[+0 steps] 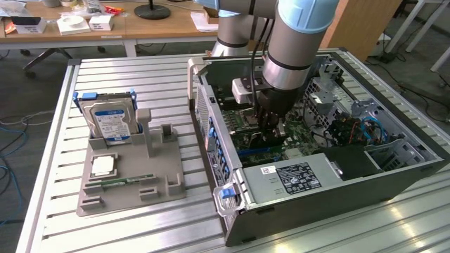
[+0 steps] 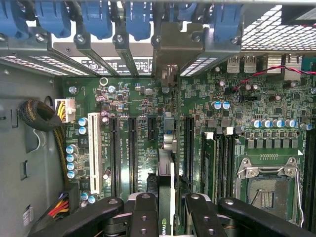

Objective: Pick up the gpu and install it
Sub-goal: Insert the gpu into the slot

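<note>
Wrist view: I see my tool (image 2: 173,207) clenched on the gpu (image 2: 167,148), edge-on between the fingers.
Long axis: running straight ahead of the tool, toward the case's rear brackets (image 2: 170,44).
Below tool: motherboard (image 2: 148,106) slots.
Arm pose: vertical, reaching down into the case (image 1: 393,179).

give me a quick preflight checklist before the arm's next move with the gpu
1. Card held: the gripper has its jaws closed on the gpu, seen edge-on. ok
2. Card inside the computer case, over the motherboard. ok
3. Card in line with the expansion slots. ok
4. Bracket end meets the rear opening. cannot tell
5. Card fully seated. cannot tell
6. Hard drive parked in the grey holder, outside the case. ok
</note>
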Robot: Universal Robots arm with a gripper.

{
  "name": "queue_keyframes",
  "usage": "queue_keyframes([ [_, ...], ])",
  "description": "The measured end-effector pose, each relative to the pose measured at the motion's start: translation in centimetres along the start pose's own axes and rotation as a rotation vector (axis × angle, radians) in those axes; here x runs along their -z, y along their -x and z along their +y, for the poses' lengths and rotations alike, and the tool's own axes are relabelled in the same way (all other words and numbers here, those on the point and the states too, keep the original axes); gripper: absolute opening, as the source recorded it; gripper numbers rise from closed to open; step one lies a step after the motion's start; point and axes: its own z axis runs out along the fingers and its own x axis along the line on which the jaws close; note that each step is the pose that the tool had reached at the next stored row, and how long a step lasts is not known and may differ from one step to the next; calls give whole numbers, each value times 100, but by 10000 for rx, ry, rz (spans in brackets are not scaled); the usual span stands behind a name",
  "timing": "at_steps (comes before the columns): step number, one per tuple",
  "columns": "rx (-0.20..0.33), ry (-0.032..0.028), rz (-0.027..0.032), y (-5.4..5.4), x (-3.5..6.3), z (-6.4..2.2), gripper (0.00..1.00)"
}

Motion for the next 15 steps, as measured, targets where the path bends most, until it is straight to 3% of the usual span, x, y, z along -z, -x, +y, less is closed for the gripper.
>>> queue_keyframes([
  [15, 3, -2, 1, 6, -14, 37, 26],
])
